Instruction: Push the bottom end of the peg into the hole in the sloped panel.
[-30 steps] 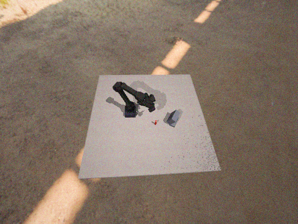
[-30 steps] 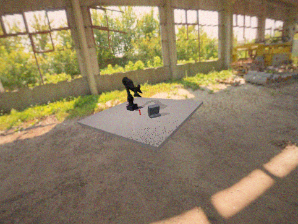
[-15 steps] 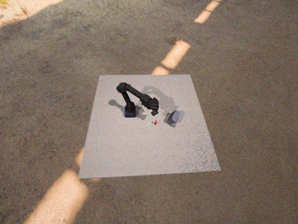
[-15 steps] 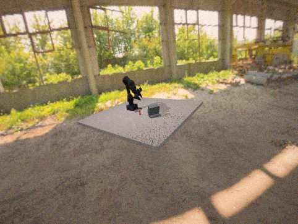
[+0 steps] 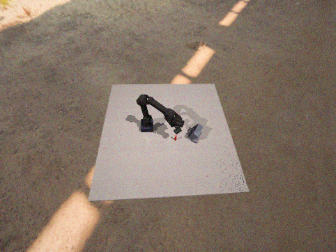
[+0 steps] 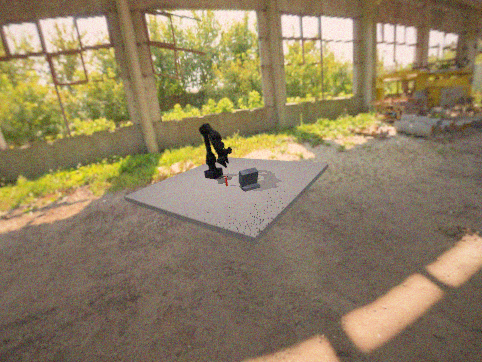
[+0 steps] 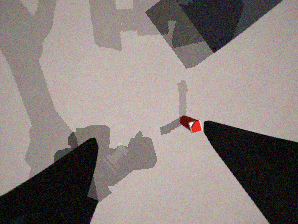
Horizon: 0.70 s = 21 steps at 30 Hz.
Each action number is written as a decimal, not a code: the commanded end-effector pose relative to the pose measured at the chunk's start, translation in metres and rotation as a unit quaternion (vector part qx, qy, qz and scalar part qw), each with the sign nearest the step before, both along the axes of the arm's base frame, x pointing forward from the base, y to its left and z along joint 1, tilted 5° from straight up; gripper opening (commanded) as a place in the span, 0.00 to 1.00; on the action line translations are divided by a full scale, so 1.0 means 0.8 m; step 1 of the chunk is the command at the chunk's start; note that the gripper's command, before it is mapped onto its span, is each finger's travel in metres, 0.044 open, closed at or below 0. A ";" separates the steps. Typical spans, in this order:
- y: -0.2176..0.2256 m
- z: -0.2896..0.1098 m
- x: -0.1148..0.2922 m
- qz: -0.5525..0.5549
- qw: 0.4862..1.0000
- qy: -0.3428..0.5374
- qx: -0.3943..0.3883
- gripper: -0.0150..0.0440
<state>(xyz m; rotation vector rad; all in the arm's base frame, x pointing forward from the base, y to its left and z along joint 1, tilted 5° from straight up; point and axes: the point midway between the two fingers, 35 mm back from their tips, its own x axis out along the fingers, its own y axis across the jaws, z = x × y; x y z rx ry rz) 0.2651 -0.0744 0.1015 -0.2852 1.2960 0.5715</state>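
Observation:
A small red peg (image 5: 176,138) (image 6: 226,181) (image 7: 191,124) with a whitish mark stands upright on the table. In the wrist view it is right of the middle, close beside the right fingertip. My gripper (image 5: 177,131) (image 6: 224,164) (image 7: 151,134) is open and empty, pointing down above the table near the peg. The peg's exact shape is too small to tell. The dark grey-blue sloped panel (image 5: 196,133) (image 6: 248,177) (image 7: 215,22) stands beyond the peg, cut off at the upper right of the wrist view. Its hole cannot be made out in any view.
The pale square table top (image 5: 157,170) (image 6: 200,205) (image 7: 135,65) carries the arm's base (image 5: 146,125) (image 6: 213,173), the peg and the panel. The panel is the only obstacle close to the peg. Shadows of the arm and the panel fall across the surface.

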 end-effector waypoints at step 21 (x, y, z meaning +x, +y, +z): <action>-0.060 -0.059 0.032 0.089 0.982 0.097 -0.135 1.00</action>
